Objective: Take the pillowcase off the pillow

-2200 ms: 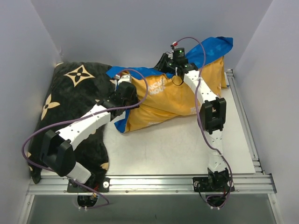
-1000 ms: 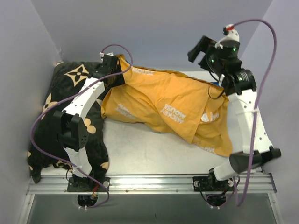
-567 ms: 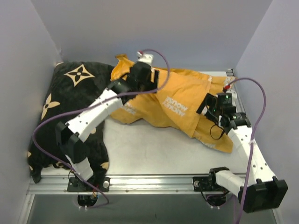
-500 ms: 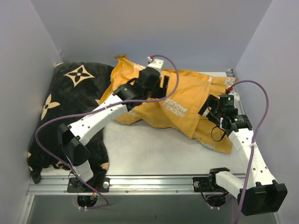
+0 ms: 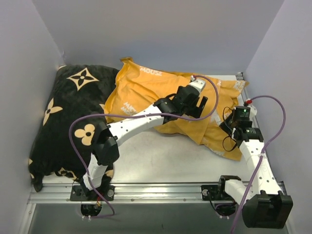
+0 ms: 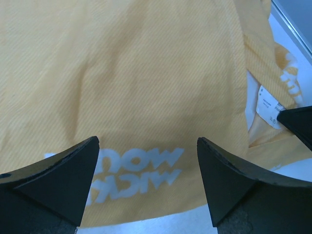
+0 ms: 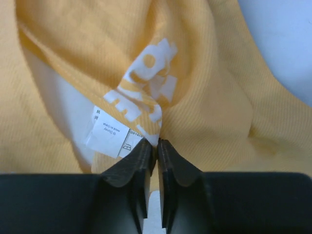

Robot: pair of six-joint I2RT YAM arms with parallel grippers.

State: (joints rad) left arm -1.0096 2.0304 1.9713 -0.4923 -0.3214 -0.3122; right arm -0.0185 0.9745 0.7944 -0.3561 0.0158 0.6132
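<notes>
The pillowcase (image 5: pixel 151 90), orange-yellow side up with white lettering, lies spread from the back left to the right side of the table. My left gripper (image 5: pixel 201 108) hovers open just above its middle. In the left wrist view the two fingers of that gripper (image 6: pixel 146 146) stand wide apart over the printed fabric (image 6: pixel 146 78). My right gripper (image 5: pixel 228 130) is at the case's right edge. In the right wrist view this gripper (image 7: pixel 156 145) is shut on a fold of orange cloth (image 7: pixel 214 97) beside a white care label (image 7: pixel 109 131). The pillow is hidden; white shows by the label, but I cannot tell what it is.
A large black cushion (image 5: pixel 68 117) with beige flower motifs fills the left side, under the left arm's elbow. Pale walls close in on the left, back and right. A metal rail (image 5: pixel 253 105) runs along the right edge, another along the front (image 5: pixel 156 190).
The left arm has swept right across the pillowcase and its gripper has opened wide. The right gripper, open a moment ago, has shut on the cloth at the case's right edge.
</notes>
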